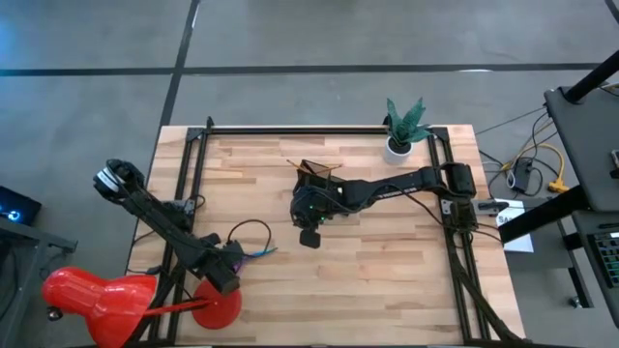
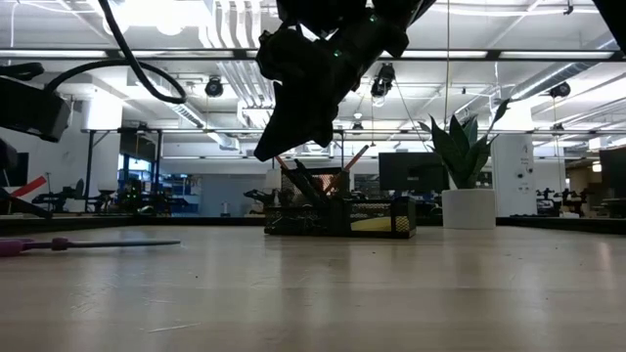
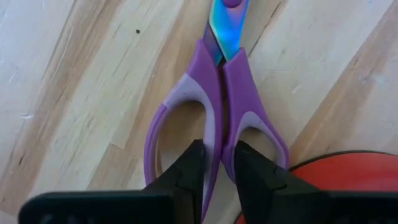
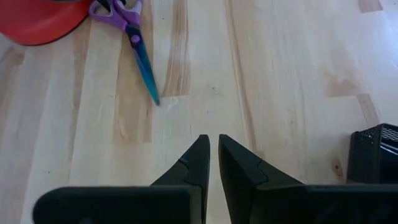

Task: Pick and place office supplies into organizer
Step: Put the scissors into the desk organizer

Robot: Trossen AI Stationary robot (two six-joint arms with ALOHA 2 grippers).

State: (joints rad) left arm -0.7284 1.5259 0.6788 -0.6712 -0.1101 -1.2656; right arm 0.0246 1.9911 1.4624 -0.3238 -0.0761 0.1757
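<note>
Purple scissors (image 3: 214,118) with paler lilac patches inside the handle loops, and shiny blades going from blue to green. Light wood surface (image 1: 387,280) with pale and tan stripes and thin brown grain lines. Bright red lamp (image 1: 92,302) with a round red base. Black mesh organizer (image 2: 337,217) with a yellow pad (image 2: 374,224) and orange pencils (image 2: 350,159) in it. Green plant (image 1: 406,118) in a white pot (image 2: 469,208). Black arms and grippers.

One scissors (image 3: 214,118), one organizer (image 1: 317,179) (plus one plant (image 1: 404,124)).
</note>
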